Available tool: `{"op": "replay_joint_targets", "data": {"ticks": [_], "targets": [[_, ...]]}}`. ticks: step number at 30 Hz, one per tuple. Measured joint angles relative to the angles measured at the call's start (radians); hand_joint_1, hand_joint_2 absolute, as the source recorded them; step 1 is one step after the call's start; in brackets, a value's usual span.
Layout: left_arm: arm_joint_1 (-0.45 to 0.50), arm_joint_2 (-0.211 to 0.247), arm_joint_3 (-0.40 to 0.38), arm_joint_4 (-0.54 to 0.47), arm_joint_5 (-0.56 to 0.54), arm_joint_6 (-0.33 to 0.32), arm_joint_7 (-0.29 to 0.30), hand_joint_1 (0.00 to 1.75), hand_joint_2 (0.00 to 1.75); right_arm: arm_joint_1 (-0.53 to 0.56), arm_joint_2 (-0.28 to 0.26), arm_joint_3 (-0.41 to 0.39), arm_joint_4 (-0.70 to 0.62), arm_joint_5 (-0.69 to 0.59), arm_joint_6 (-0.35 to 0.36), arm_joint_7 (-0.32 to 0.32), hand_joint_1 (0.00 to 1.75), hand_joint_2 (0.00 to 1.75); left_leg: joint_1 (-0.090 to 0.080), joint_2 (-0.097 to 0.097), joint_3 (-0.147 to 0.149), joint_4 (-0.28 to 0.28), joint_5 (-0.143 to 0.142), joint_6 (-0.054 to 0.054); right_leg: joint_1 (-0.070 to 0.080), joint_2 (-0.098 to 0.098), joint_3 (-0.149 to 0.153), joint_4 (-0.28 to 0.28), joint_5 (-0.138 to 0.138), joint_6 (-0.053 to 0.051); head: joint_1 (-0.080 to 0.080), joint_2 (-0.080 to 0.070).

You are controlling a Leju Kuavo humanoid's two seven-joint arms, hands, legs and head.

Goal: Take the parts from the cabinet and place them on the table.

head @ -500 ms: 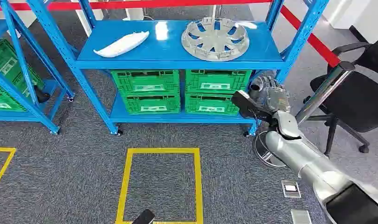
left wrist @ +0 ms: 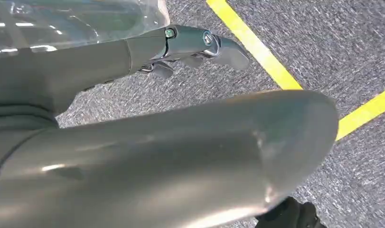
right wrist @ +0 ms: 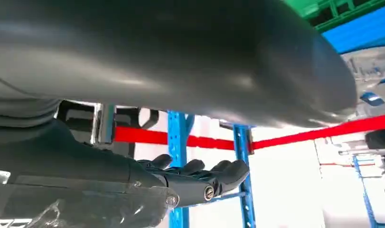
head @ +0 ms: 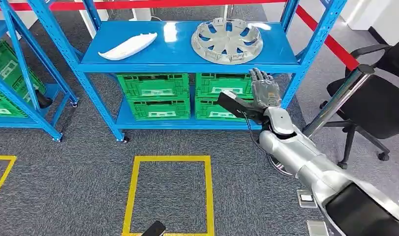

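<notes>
Head view: silver wheel cover (head: 227, 40), ribbed and slotted, lies flat at the top shelf's (head: 172, 51) right end; a white curved panel (head: 128, 46) lies toward its left end. Right hand (head: 264, 88) is raised below the shelf edge, fingers spread, empty. Left wrist view: left hand (left wrist: 200, 45) hangs over carpet, fingers loose, holding nothing. Right wrist view: fingers (right wrist: 214, 171) extended apart.

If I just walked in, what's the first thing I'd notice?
Probably the big silver wheel cover lying flat on the top of the blue shelf, with a long white part to its left. Then the robot's right hand, raised with fingers spread in front of the green crates on the lower shelf, just below the wheel cover and holding nothing.
</notes>
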Motion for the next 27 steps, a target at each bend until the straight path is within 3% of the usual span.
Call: {"op": "replay_joint_targets", "data": {"ticks": [12,17,19,20,22,23,24,25,27], "targets": [[0.0,-0.001,0.005,0.0,-0.024,-0.012,-0.001,0.0,0.0,-0.032,0.014,0.008,-0.086,0.05,0.075,0.052,0.0,0.0,0.0,0.0,0.0,0.0,0.0,0.0,0.0,0.0,0.0,0.0,0.0,0.0,0.0,0.0],[0.0,-0.001,0.012,0.0,-0.034,-0.012,0.0,0.0,0.0,-0.032,0.013,0.011,-0.123,0.058,0.093,0.066,0.0,0.0,-0.006,0.0,-0.001,-0.003,0.006,0.011,-0.006,0.001,0.0,-0.011,0.009,0.014,-0.001,0.0],[-0.002,-0.002,0.016,0.0,-0.039,-0.012,0.0,0.0,0.0,-0.034,0.008,0.007,-0.135,0.059,0.096,0.07,0.0,0.0,0.007,0.004,0.02,-0.036,0.024,0.018,-0.002,0.001,-0.005,0.0,0.0,0.022,0.002,0.0],[-0.004,-0.002,0.019,0.0,-0.04,-0.012,0.001,0.0,0.0,-0.037,0.008,0.008,-0.139,0.059,0.098,0.071,0.0,0.0,0.01,0.006,0.022,-0.039,0.026,0.02,-0.004,0.001,-0.03,0.045,-0.022,0.029,0.004,0.0],[-0.002,-0.002,0.019,0.0,-0.042,-0.012,0.003,0.0,0.0,-0.032,0.006,0.008,-0.146,0.059,0.102,0.073,0.0,0.0,0.016,0.006,0.024,-0.038,0.023,0.02,-0.012,0.001,-0.117,0.204,-0.074,0.04,0.006,0.0],[-0.001,-0.002,0.019,0.0,-0.043,-0.012,0.005,0.0,0.0,-0.027,0.005,0.009,-0.147,0.059,0.104,0.073,0.0,0.0,0.018,0.006,0.026,-0.038,0.019,0.018,-0.018,0.001,-0.155,0.263,-0.082,0.045,0.005,0.0],[0.001,-0.002,0.019,0.0,-0.043,-0.012,0.006,0.0,0.0,-0.022,0.004,0.009,-0.15,0.059,0.105,0.074,0.0,0.0,0.021,0.004,0.03,-0.037,0.014,0.014,-0.023,0.0,-0.175,0.277,-0.063,0.049,0.006,0.0],[0.002,-0.002,0.02,0.0,-0.043,-0.012,0.006,0.0,0.0,-0.02,0.003,0.009,-0.151,0.059,0.106,0.075,0.0,0.0,0.025,0.002,0.039,-0.037,0.006,0.007,-0.027,0.0,-0.168,0.243,-0.02,0.053,0.006,0.0],[0.002,-0.002,0.02,0.0,-0.044,-0.012,0.006,0.0,0.0,-0.02,0.003,0.008,-0.158,0.059,0.106,0.075,0.0,0.0,0.032,0.001,0.065,-0.033,-0.019,-0.005,-0.036,-0.001,-0.107,0.08,0.098,0.061,0.007,0.0]]}}
